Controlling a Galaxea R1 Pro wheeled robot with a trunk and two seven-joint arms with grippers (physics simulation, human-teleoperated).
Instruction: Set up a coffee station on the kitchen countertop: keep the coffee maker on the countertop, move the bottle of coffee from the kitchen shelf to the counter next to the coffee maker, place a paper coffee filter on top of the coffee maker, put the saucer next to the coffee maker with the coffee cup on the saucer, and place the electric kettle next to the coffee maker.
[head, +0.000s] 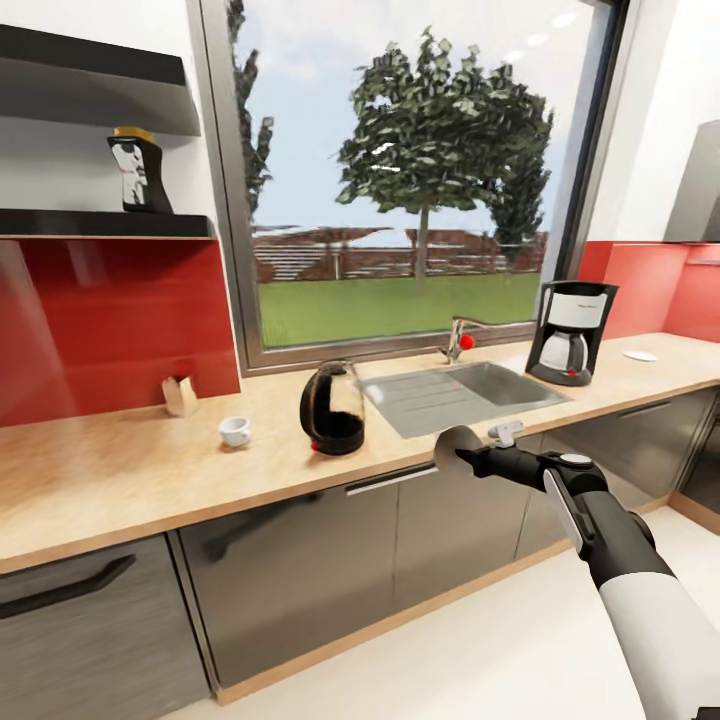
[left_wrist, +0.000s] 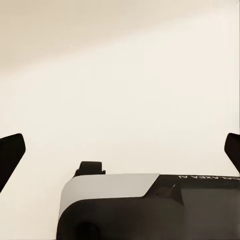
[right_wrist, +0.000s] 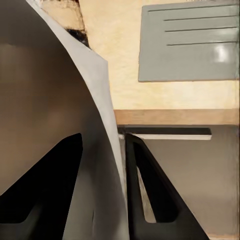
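Pale wood countertop (head: 100, 480) running across the head view from 9 o'clock to 3 o'clock, above grey cabinet fronts (head: 300, 570). Behind it a red backsplash (head: 110, 320) at 9 o'clock and a wide window (head: 400, 170) at 12 o'clock. Set into the counter just right of centre, a steel sink (head: 470, 392) with its tap (head: 457, 340) at the back edge. Up at 10 o'clock, a dark shelf (head: 100, 224) carrying the bottle of coffee (head: 137, 172), upright. At 3 o'clock, past the sink, the coffee maker (head: 572, 332) standing on the counter, with the white saucer (head: 640, 356) lying well apart from it further toward 3 o'clock. Near the centre, just beside the sink's left edge, the electric kettle (head: 333, 408), upright. Toward 8 o'clock from the kettle, the small white coffee cup (head: 235, 431) on bare wood, and beyond it near the backsplash a small brown holder (head: 180, 396), possibly with the filters, too small to confirm. Reaching in from 5 o'clock, the right arm (head: 620, 540), its right gripper (head: 470, 458) pinching a round dish in front of the counter edge; in the right wrist view, dark fingers (right_wrist: 150, 195) pressed against either side of the dish. In the left wrist view, the left gripper (left_wrist: 120, 150) spread wide over a plain cream surface, nothing between its tips.
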